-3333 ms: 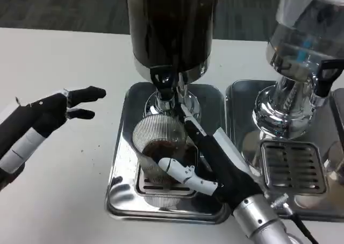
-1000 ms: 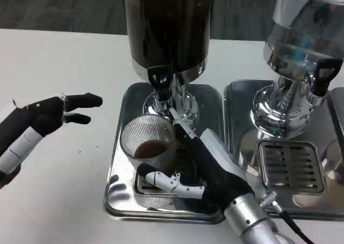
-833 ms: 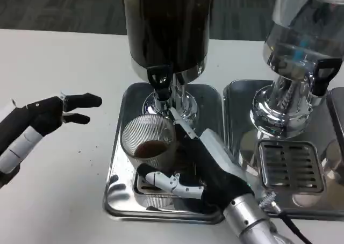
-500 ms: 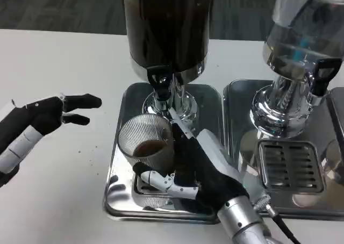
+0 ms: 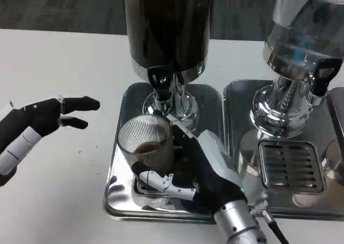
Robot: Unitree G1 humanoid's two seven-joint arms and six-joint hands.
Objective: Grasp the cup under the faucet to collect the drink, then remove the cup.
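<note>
Gripping the cup (image 5: 145, 144), the right robot hand (image 5: 201, 166) wraps it from the robot's right side, fingers curled around the ribbed wall and one white-and-black finger (image 5: 164, 180) crossing low in front of its base. The cup is a clear ribbed tumbler with a shallow pool of brown drink inside. Its long axis runs close to vertical, mouth opening upward, and the top leans slightly toward the robot's left. It sits over the drip tray (image 5: 119, 193) of the dark drink dispenser (image 5: 167, 29), just in front of and a little left of the black faucet (image 5: 160, 80). Whether its base touches the tray grille cannot be told, since the hand hides it.

The left robot hand (image 5: 45, 117) hovers over the white table (image 5: 64, 66) well to the left of the tray, holding nothing, its dark fingers stretched out and slightly apart, pointing toward the dispenser.

To the right stands a second dispenser (image 5: 303, 45) with a clear tank, black tap and its own drip tray (image 5: 293, 166) with slotted grille.
</note>
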